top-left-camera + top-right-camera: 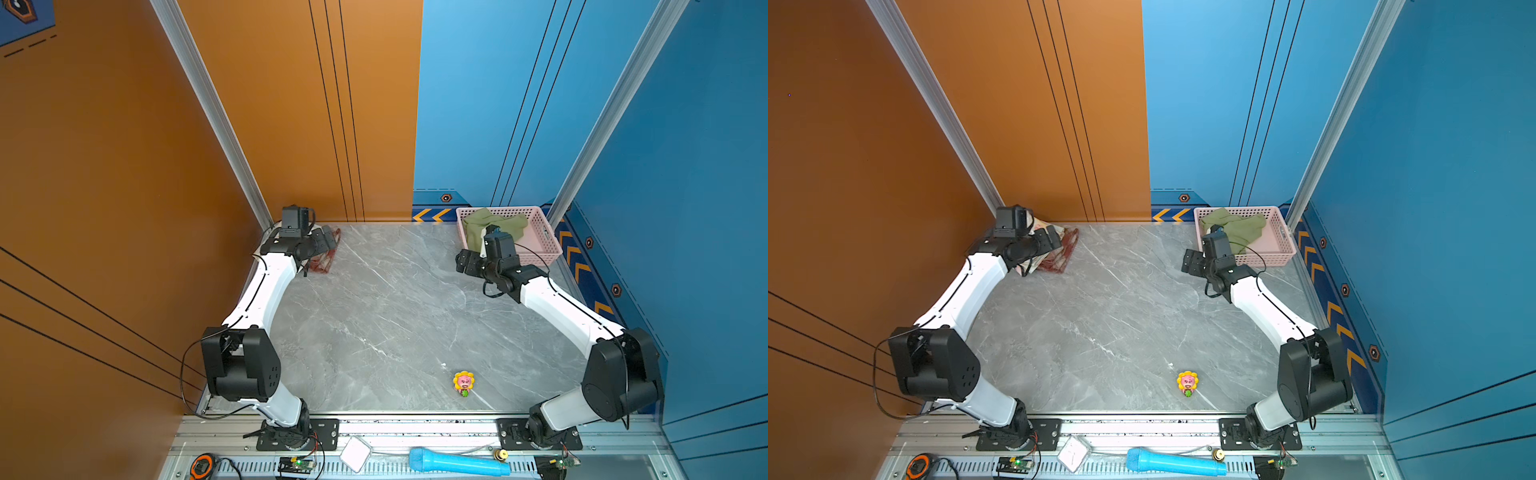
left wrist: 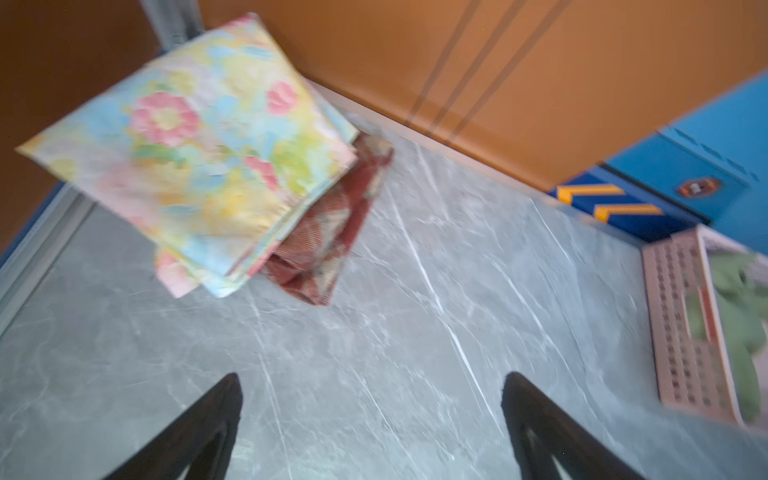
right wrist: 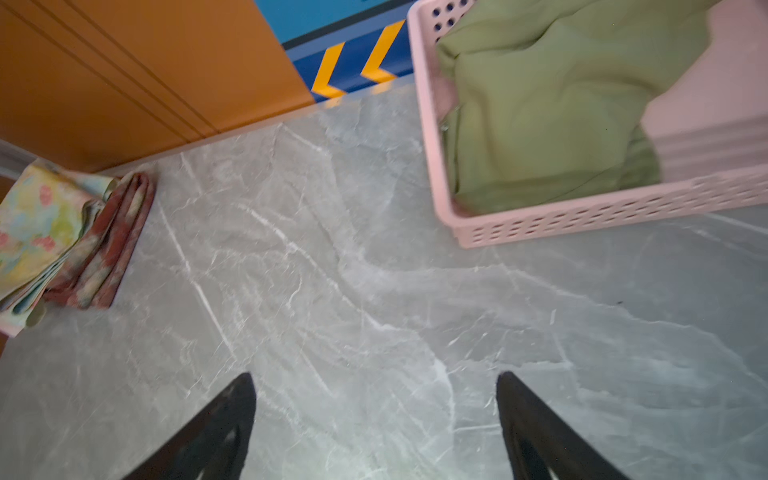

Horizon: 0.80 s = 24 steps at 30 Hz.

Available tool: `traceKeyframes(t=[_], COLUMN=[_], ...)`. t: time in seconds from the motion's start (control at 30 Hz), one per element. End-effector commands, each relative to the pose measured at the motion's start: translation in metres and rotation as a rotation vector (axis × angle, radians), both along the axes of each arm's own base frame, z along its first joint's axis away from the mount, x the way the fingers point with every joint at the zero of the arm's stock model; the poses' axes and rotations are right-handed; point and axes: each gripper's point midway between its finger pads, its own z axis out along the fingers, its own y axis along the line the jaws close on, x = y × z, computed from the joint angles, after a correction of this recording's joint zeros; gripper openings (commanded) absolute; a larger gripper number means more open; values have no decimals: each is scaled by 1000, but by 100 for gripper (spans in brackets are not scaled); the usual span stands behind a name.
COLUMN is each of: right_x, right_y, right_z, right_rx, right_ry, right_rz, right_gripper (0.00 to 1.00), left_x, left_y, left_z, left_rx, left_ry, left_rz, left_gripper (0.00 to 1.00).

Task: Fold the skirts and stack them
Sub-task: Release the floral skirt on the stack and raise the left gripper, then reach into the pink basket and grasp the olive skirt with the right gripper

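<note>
Left wrist view: the left jaws stand wide apart with nothing between them, only bare grey marbled worktop [image 2: 415, 332] below. Beyond them lies a folded pile: the floral skirt [image 2: 187, 145], pastel yellow and blue with pink flowers, rests on top of the red-and-cream plaid skirt [image 2: 332, 232], whose edge sticks out from under it on one side. This view is blurred, so the finer folds cannot be read.

Right wrist view: the right jaws are also spread wide and empty above the worktop. Near them stands the pink perforated basket [image 3: 582, 220], and inside it the olive skirt [image 3: 540, 112] lies loosely bunched, one part draped up against the basket's wall.

In both top views the pile sits in the far left corner of the worktop, mostly hidden under the left arm [image 1: 270, 286]; the plaid skirt shows beside the wrist [image 1: 324, 262] [image 1: 1065, 253]. The basket [image 1: 544, 237] [image 1: 1281, 237] is in the far right corner with the olive skirt [image 1: 478, 226] [image 1: 1237, 226] in it, and the right arm [image 1: 557, 307] ends just in front of its near left corner. A small sunflower toy [image 1: 464, 383] stands near the front edge, well apart from both.
</note>
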Motion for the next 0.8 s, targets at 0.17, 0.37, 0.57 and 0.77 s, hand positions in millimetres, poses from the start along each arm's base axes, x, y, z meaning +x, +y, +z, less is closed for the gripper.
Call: traceKeyframes(t=[0.17, 0.37, 0.57, 0.77], right_x=[59, 110, 171, 218], right_y=[-84, -111, -111, -108], right_z=[-10, -35, -71, -101], right_rx=[-101, -120, -85, -1], right_ry=[60, 96, 99, 91], right_rz=[-162, -194, -195, -244], right_gripper=[91, 91, 91, 90], left_x=[-57, -91, -102, -88], left_y=[-106, -136, -148, -141], left_z=[-12, -13, -16, -21], left_rx=[212, 197, 174, 132], left_ry=[69, 20, -32, -43], left_rz=[-528, -671, -733, -693], left_gripper=[98, 98, 98, 98])
